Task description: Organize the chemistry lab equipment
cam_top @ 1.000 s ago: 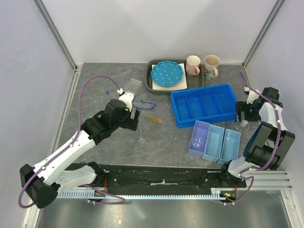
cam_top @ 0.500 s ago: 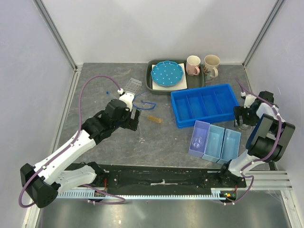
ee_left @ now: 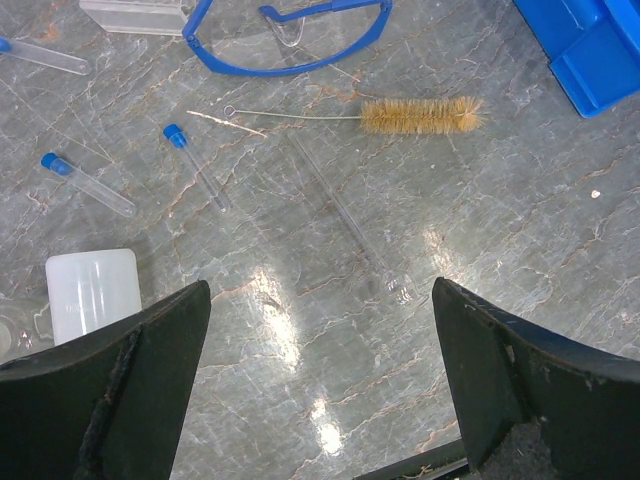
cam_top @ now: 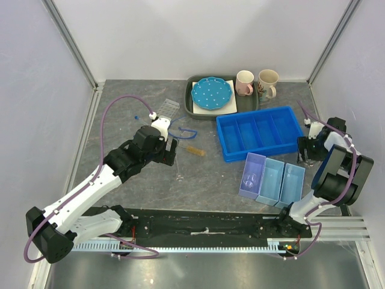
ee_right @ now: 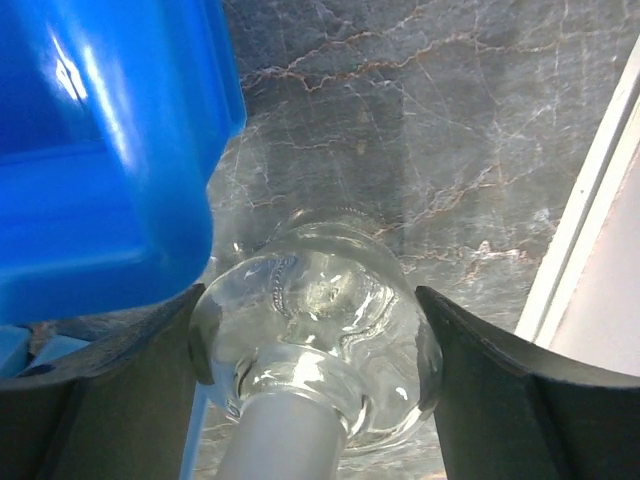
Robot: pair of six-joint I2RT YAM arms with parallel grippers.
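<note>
I can read no lettering, label, brand or number anywhere here: not on the blue-capped tubes (ee_left: 195,163), the mugs (cam_top: 245,82) or the blue tray (cam_top: 258,150).

A round clear glass flask (ee_right: 320,290) sat just beside the corner of the blue bin (ee_right: 100,150), its neck toward the wrist camera, clamped on both sides by the right gripper (ee_right: 312,320). Well apart from it, a tube brush (ee_left: 400,115) with tan bristles and a thin wire handle lay flat on the table (ee_left: 520,260), a thin clear rod (ee_left: 345,215) slanting just below it. Beside these lay three slanted blue-capped tubes (ee_left: 195,165), apart from each other, with the clear rack (ee_left: 135,12) at the view's top edge.
</note>
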